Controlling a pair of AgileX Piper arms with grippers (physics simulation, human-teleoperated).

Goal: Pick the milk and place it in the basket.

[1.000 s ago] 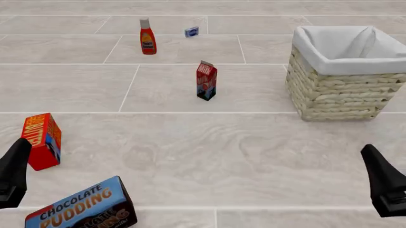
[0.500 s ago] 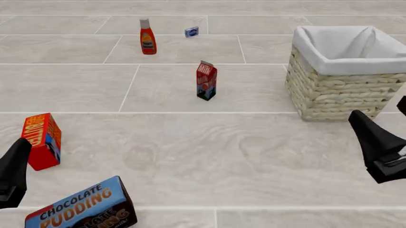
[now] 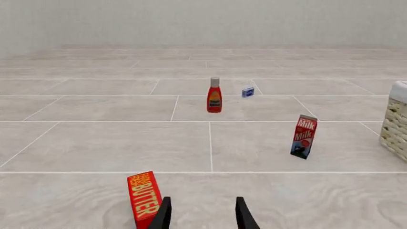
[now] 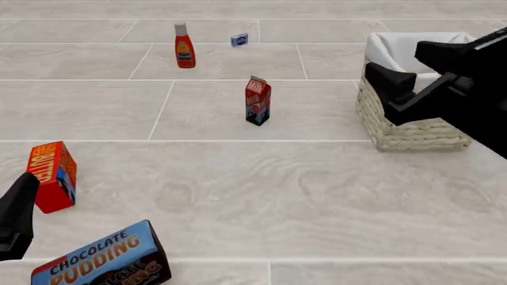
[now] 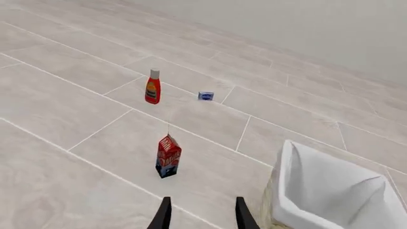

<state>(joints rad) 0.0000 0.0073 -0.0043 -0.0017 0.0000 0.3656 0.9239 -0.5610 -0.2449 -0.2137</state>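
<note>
The milk (image 4: 257, 101) is a small carton with a red top and dark blue base, standing upright on the tiled surface; it also shows in both wrist views (image 3: 304, 136) (image 5: 168, 156). The basket (image 4: 412, 126), pale wicker with a white liner, stands to its right (image 5: 318, 188) (image 3: 397, 125). My right gripper (image 4: 393, 59) hangs open and empty, high in front of the basket's left side, well right of the milk. My left gripper (image 3: 203, 200) is open and empty at the near left, beside the butter box; only one finger (image 4: 18, 214) shows in the front view.
A red ketchup bottle (image 4: 184, 46) and a small blue-white packet (image 4: 239, 40) stand at the far back. A red-orange butter box (image 4: 52, 175) and a chocolate pudding box (image 4: 103, 258) sit at the near left beside my left gripper.
My right gripper has risen from the near right edge and moved forward and left, now in front of the basket. The left arm and all objects have stayed put.
</note>
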